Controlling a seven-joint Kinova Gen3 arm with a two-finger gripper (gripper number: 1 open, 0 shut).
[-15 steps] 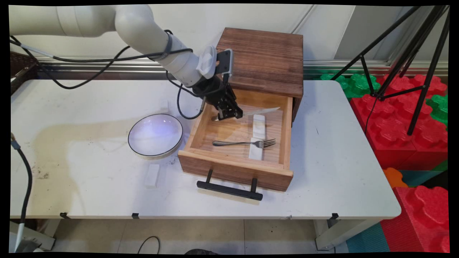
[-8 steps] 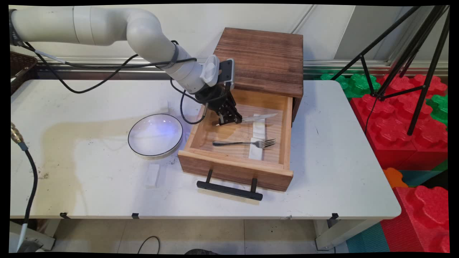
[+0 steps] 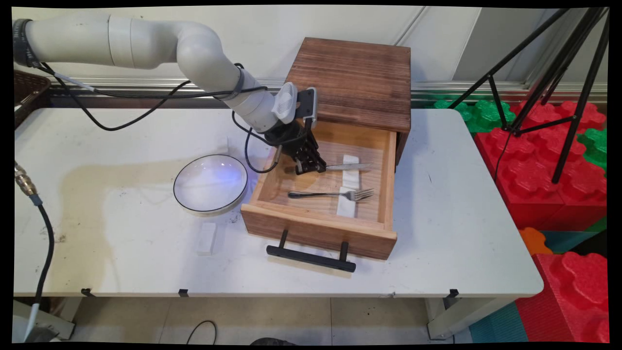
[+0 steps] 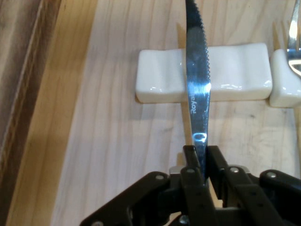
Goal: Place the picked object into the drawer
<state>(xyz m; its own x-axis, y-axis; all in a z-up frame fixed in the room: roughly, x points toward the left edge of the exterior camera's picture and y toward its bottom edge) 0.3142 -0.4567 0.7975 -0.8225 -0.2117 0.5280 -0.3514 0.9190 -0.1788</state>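
White counter (image 3: 121,262) at left carries a dark-rimmed plate (image 3: 210,183) and a small white block (image 3: 206,238). Right of these, inside the open wooden drawer (image 3: 318,228), my end effector (image 3: 311,166) is clenched on a knife (image 3: 347,166), whose blade crosses a white rest (image 3: 351,170). I judge the thin blade could twist in the grip. A fork (image 3: 330,194) lies nearer, close by.

The knife (image 4: 197,84) is polished metal with a serrated edge, mirror-bright. The rest (image 4: 235,73) under it looks like glazed white ceramic, glossy. The drawer (image 3: 318,221) floor is pale, smooth, matt wood; the cabinet (image 3: 357,80) at upper centre is darker, rough-grained wood. The gripper (image 4: 202,162) is matt black.
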